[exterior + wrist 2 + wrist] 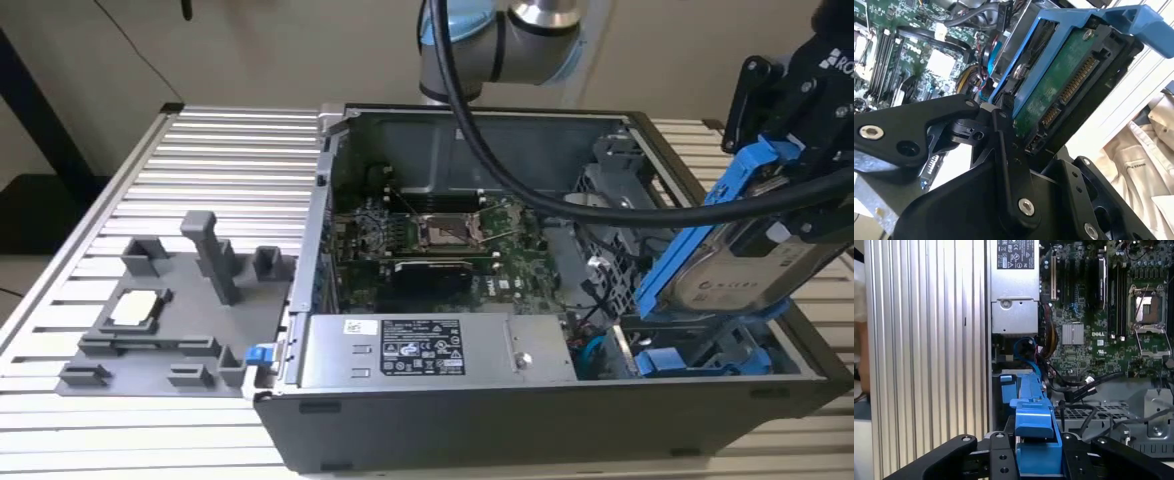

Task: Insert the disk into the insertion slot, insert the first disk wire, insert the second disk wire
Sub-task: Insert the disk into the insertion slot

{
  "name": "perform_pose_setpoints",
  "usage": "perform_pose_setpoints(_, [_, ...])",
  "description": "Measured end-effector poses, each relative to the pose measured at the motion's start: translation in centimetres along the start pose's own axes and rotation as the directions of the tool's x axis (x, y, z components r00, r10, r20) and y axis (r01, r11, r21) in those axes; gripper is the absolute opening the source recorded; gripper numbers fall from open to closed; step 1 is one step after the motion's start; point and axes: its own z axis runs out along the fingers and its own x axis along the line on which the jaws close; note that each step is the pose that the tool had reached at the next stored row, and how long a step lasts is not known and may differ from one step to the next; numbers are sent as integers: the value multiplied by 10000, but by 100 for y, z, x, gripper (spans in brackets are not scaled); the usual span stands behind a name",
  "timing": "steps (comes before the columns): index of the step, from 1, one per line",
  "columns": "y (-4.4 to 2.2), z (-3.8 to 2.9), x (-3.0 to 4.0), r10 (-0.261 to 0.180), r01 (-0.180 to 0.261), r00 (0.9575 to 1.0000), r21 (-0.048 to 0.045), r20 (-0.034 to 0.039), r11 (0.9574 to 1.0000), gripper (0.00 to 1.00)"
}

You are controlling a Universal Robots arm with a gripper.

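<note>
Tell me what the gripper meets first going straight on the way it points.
Most likely the slot: the gripper, shut on the disk, points down at it, so the disk's lower end arrives first. Depth is unclear.

My exterior cam hangs high and a bit back, looking down into the open computer case (400, 420). Both wrist cams ride right behind the gripper (1036, 457), super close, and all three catch the motherboard (441, 225) and disk (727, 280).

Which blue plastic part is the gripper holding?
The bright blue carrier frame on the silver-grey hard drive, tilted in the black gripper over the grey computer case; the other blue plastic parts sit low inside it.
</note>
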Motion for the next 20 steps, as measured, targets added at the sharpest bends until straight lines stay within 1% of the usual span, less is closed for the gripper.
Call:
perform_pose_setpoints(13, [-3, 127, 0, -2, 2, 10000, 19, 0, 10000, 33])
perform_pose_setpoints(20, [-21, 189, -1, -19, 19, 10000, 19, 0, 10000, 33])
